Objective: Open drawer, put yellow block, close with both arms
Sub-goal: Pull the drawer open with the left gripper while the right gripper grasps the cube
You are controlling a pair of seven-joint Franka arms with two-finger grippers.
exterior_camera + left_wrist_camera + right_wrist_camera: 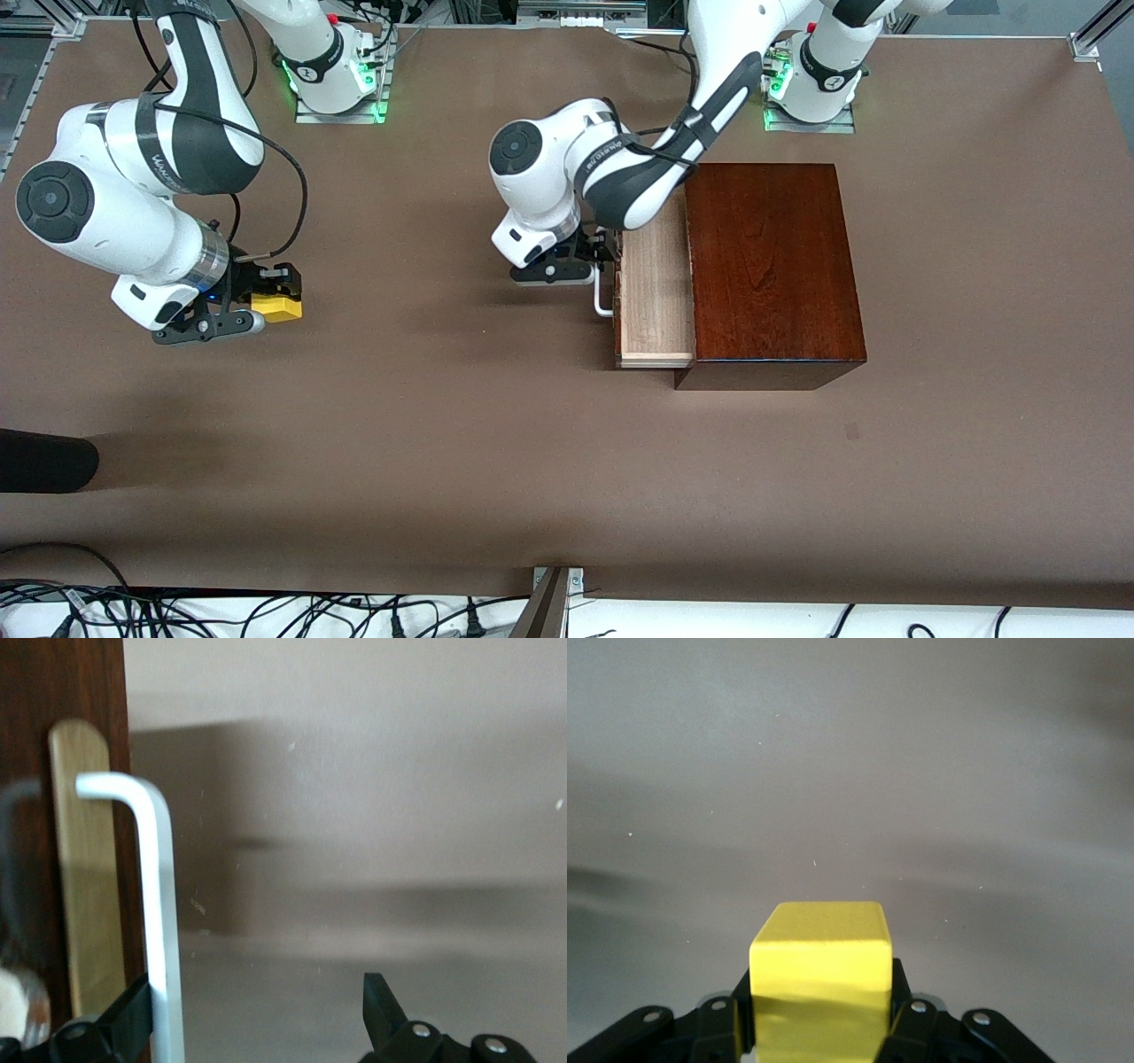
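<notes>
The glossy mahogany box (771, 266) stands toward the left arm's end of the table. Its drawer (656, 283) is pulled partly out, showing the pale wooden tray with nothing in it. My left gripper (608, 252) (257, 1010) is open at the drawer's front. The white handle (603, 297) (159, 921) lies between its fingers (133, 1014), close against one of them. My right gripper (270, 297) (819, 1010) is shut on the yellow block (276, 307) (819, 979), high over the table toward the right arm's end.
A dark rounded object (44, 461) lies at the table's edge toward the right arm's end, nearer the front camera. Cables (266, 616) and a metal bracket (554, 602) run along the front edge. Brown tabletop (443, 399) stretches between the two grippers.
</notes>
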